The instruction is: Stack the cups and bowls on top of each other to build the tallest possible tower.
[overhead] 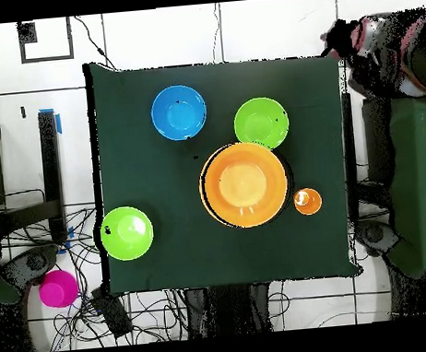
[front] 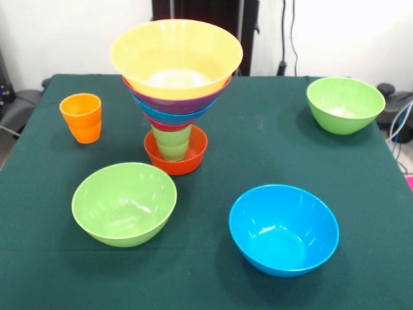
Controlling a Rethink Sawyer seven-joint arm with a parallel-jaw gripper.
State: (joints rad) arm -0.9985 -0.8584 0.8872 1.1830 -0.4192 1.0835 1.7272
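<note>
Tower point(front: 175, 90) stands mid-table, loose bowls near three edges point(front: 346, 104); gripper open, well above table height.

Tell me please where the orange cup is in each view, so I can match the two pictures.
Front view: the orange cup stands alone at the left, left of the tower, on the green tablecloth.
Overhead view: the orange cup is right of the middle, just right of the tower's large yellow bowl.
Shared landmark: the tower, topped by the large yellow bowl, stands next to the cup in both views.
</note>
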